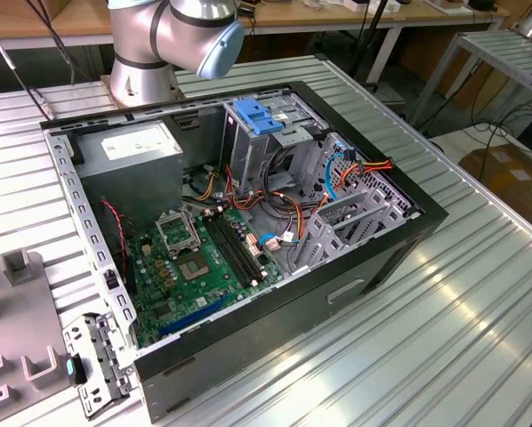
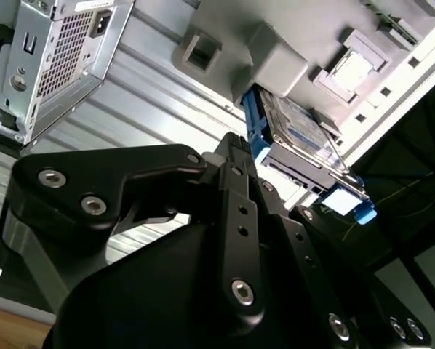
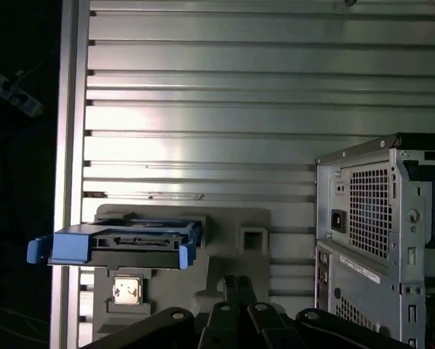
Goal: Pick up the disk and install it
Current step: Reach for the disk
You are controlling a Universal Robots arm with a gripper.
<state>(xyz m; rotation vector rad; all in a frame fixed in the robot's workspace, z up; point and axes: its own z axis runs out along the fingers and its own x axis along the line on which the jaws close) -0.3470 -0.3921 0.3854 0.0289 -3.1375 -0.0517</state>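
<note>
Task progress: we judge the job to be at its very start. Nothing has been lifted and nothing installed.
Disk: in the first wrist view the disk (image 3: 119,243) rests in a grey moulded holder (image 3: 232,225), its blue rails standing out at both ends. We see it in the second wrist view too, seated in the same holder.
Disk and computer: the holder lies on the counter (image 1: 426,338) outside the open computer case (image 1: 355,267), apart from its rear panel.
Claw: in the first wrist view the claw (image 3: 236,282) looks drawn together to us, with nothing in it. It hangs near the disk but clear of it.
Left to do: the pick-up and the whole installation, by our reading.
Target area: in the exterior view the blue-topped drive cage (image 1: 257,124) stands inside the case, above the green motherboard (image 1: 204,258) and a tangle of coloured cables. The grey power supply (image 1: 137,142) sits in the corner nearest the arm's base (image 1: 141,71).
Surface: a ribbed, bright aluminium counter with long parallel grooves. It reflects the light strongly.
Room: a workshop, we think. Further benches stand behind, with dark cables and cardboard on the floor at the exterior view's right.
</note>
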